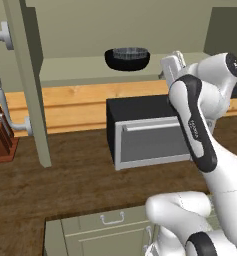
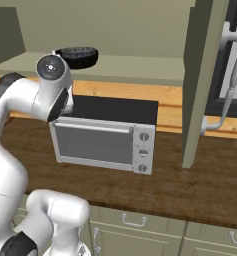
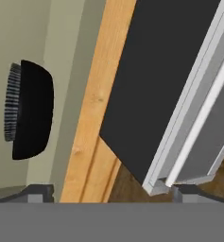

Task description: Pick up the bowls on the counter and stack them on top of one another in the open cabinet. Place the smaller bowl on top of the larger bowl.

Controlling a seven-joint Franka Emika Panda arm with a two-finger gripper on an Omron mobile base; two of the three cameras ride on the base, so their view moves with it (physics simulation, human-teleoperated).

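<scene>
Both bowls (image 1: pixel 127 58) sit stacked on the open cabinet (image 1: pixel 90 70) shelf; hand view shows fingers (image 3: pixel 112 193) spread wide, empty

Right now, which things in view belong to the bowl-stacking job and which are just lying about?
Job:
- larger bowl, on the shelf, with the smaller bowl nested in it
- open cabinet
- counter
- hand, open, holding nothing

Lying about:
- toaster oven
- knife block

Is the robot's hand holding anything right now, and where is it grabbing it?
No, nothing is held. The gripper is open with empty space between its fingertips, and the stacked bowls sit apart on the olive-green cabinet shelf.
</scene>
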